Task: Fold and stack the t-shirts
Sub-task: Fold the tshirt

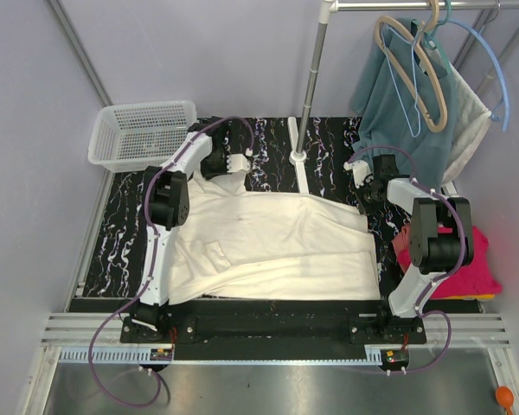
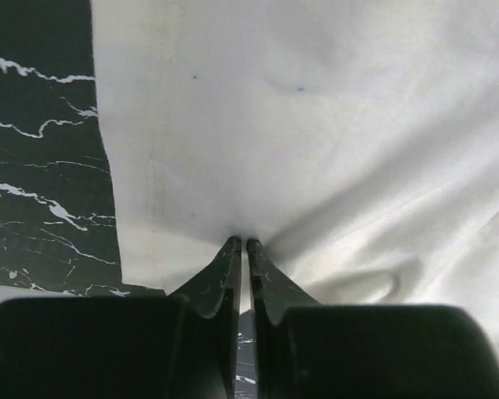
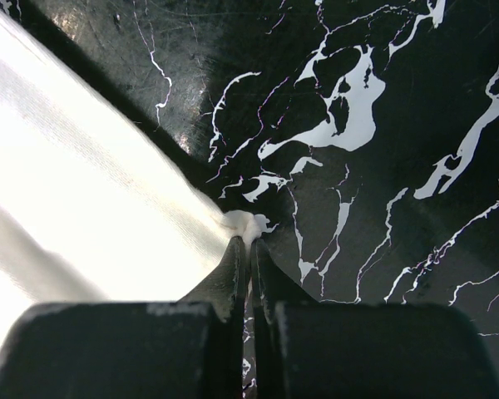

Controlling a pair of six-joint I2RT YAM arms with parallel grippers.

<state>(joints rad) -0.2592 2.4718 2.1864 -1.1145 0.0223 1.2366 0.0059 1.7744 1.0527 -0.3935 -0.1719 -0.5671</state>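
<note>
We see left gripper and right gripper both pinched shut on edges of the cream t-shirt, which is spread on the table. Thin pinches, so we judge an uneven pull may slip the fabric out.

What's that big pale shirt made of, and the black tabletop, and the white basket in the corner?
Cream t-shirt: soft matte knit, probably cotton; it drapes and creases. Tabletop: glossy black with white veins, marble-look, perhaps printed laminate. Basket: white moulded plastic, by its even mesh.
</note>
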